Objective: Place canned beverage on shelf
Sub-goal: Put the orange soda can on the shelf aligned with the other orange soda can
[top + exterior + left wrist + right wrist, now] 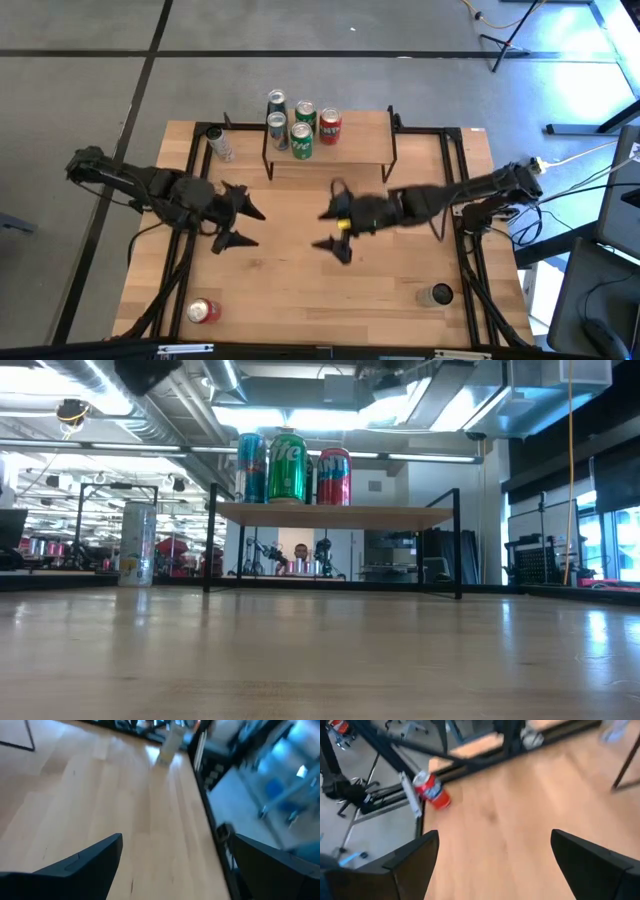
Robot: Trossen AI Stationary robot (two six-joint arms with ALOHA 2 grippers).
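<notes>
The shelf (350, 150) stands at the table's far middle. Several cans stand upright on its top: blue (276, 101), green (305, 113) and red (329, 126); they also show in the low view (288, 467). A pale can (218, 143) stands on the table left of the shelf. A red can (203, 311) stands upright at the near left and also shows in the right wrist view (432, 792). A grey can (437, 295) stands at the near right. My left gripper (258, 227) and my right gripper (320, 230) are open and empty at mid-table, facing each other.
Black frame rails (195, 180) run along the table's left and right sides. The table's edge and the floor beyond show in both wrist views (380, 815). Bare tabletop (300, 290) lies between the grippers and the near edge.
</notes>
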